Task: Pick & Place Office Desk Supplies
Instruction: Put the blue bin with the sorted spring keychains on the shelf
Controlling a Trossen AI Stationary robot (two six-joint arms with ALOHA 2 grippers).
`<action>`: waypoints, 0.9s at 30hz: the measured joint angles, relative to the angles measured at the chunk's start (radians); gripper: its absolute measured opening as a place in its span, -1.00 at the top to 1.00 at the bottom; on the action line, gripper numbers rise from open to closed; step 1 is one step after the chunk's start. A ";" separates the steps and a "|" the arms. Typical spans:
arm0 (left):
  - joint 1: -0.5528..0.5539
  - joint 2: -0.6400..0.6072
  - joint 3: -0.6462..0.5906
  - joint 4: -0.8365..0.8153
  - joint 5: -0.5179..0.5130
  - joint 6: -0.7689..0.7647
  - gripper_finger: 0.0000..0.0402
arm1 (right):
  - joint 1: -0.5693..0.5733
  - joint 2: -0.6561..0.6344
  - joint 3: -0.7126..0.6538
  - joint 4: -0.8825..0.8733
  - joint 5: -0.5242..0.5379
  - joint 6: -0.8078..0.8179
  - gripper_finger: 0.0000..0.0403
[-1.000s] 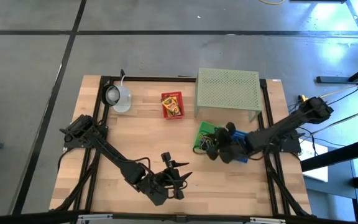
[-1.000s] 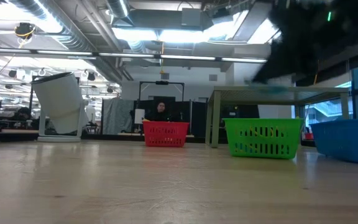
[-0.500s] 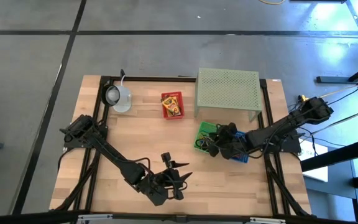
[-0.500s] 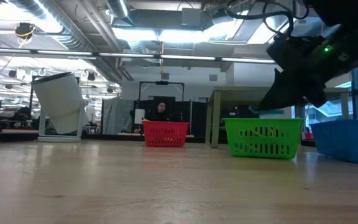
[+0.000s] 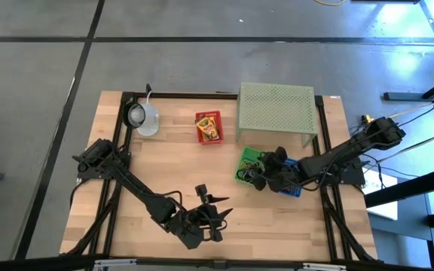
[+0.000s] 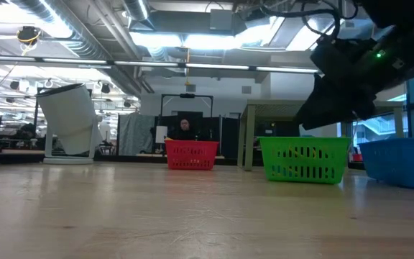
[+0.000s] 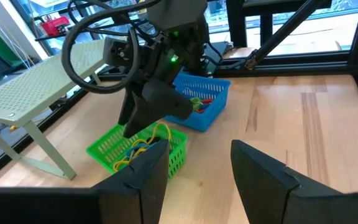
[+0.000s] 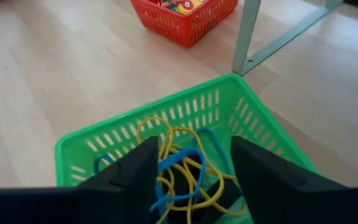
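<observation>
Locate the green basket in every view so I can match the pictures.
High: green basket below the stand, under the right gripper.
Low: right of centre, beside the red basket.
Left wrist: mid-left, rubber bands inside.
Right wrist: fills the lower middle.
Shared landmark: the stand's pale green leg.

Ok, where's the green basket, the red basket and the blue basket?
Green basket [image 8: 185, 112]: right wrist view, far wall.
Red basket [image 6: 190, 154]: low view, front wall.
Blue basket [image 7: 213, 102]: left wrist view, side wall.
</observation>
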 joint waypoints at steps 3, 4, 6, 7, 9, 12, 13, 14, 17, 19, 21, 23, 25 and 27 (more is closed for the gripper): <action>0.000 0.000 0.000 0.000 -0.008 0.000 0.16 | 0.000 -0.014 0.026 -0.029 -0.025 -0.069 -0.15; 0.000 0.000 0.000 -0.001 -0.014 0.000 0.16 | 0.000 -0.018 0.039 -0.041 -0.046 -0.095 -0.18; 0.000 0.000 0.000 -0.004 -0.014 0.000 0.16 | 0.000 -0.026 0.067 -0.085 -0.109 -0.146 -0.22; 0.000 0.000 0.000 -0.011 -0.014 0.000 0.16 | 0.000 -0.027 0.085 -0.110 -0.149 -0.166 -0.24; 0.000 0.000 0.000 -0.025 -0.014 0.000 0.16 | 0.000 -0.027 0.126 -0.177 -0.246 -0.199 -0.24; 0.003 0.000 0.000 -0.063 -0.013 -0.002 0.16 | 0.000 -0.027 0.189 -0.314 -0.429 -0.211 -0.23; 0.005 0.000 0.000 -0.078 -0.013 -0.007 0.16 | 0.000 -0.027 0.208 -0.360 -0.494 -0.208 -0.22; 0.009 0.000 0.000 -0.096 -0.013 -0.011 0.16 | 0.002 -0.027 0.224 -0.409 -0.552 -0.206 -0.21; 0.028 -0.010 0.000 -0.165 -0.012 -0.012 0.16 | 0.013 -0.027 0.267 -0.546 -0.676 -0.213 -0.17; 0.052 -0.028 0.000 -0.209 -0.022 0.003 0.16 | 0.017 -0.027 0.292 -0.628 -0.715 -0.232 -0.13; 0.086 -0.049 0.000 -0.242 -0.039 0.010 0.16 | 0.017 -0.027 0.312 -0.694 -0.727 -0.227 -0.10; 0.121 -0.068 0.000 -0.251 -0.028 0.008 0.16 | 0.018 -0.028 0.321 -0.727 -0.726 -0.187 -0.07; 0.154 -0.081 0.000 -0.251 0.019 -0.008 0.16 | 0.026 -0.028 0.319 -0.735 -0.723 -0.136 -0.04; 0.179 -0.087 0.000 -0.251 0.108 -0.022 0.16 | 0.041 -0.028 0.314 -0.731 -0.723 -0.094 -0.02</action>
